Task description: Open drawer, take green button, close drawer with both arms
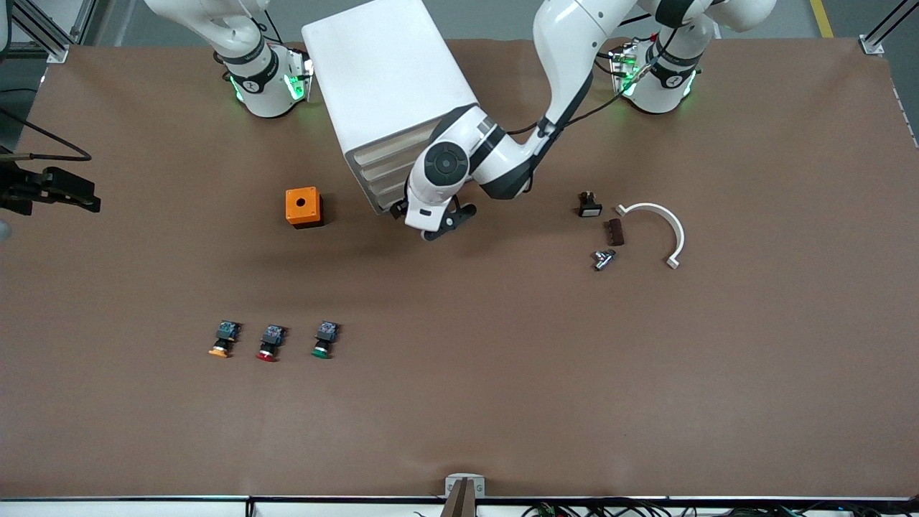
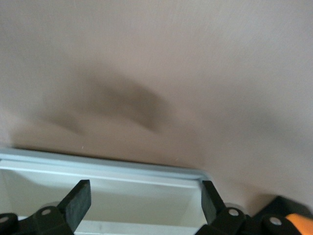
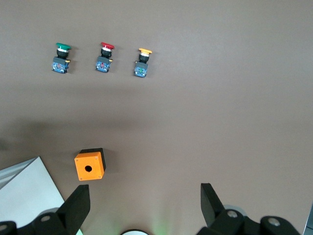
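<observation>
We judge the green button (image 1: 324,339) light, rigid, best pinched across its dark body; it lies on the bench, cap toward the front camera. The drawer (image 1: 391,188) should slide stiffly. The right gripper (image 3: 144,205) waits, fingers apart; the left gripper (image 2: 144,203) gapes at the drawer.

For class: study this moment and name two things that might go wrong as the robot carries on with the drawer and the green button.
1. The left gripper, open at the cabinet's drawer fronts, may catch the wrong drawer; the fronts lie close together.
2. The green button stands beside a red-capped button and an orange-capped button, so the right gripper, open above the table, might take a neighbour.
</observation>
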Controlling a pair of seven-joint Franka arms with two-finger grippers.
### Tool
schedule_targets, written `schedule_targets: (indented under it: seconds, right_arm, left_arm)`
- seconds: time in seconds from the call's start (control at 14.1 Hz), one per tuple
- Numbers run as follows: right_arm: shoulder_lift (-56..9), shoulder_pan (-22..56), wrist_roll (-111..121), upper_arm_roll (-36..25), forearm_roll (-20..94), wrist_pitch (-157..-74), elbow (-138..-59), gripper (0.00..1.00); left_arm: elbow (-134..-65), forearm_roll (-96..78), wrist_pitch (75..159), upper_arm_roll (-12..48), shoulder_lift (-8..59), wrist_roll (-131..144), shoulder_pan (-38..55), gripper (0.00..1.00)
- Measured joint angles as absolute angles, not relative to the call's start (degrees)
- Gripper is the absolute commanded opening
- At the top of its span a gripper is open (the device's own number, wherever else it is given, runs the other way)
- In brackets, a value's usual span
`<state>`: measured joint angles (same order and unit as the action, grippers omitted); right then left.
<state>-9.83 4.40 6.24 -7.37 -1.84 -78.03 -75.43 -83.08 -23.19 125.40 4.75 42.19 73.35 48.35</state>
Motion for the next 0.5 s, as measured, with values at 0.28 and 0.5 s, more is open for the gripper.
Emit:
schedule_targets:
  seconds: [0.28, 0.5]
  right_arm:
    - [-8.0, 4.4, 6.3, -7.3, -1.8, -77.5, -75.4, 1.00]
    - [-5.9, 4.3, 6.3, -7.3, -1.8, -77.0, -75.5, 1.00]
  left_arm:
    - [-82.7, -22.7, 125.4, 4.4, 39.1, 73.3, 42.2, 0.99]
    - [-82.7, -21.9, 125.2, 4.3, 37.1, 73.3, 37.8, 0.99]
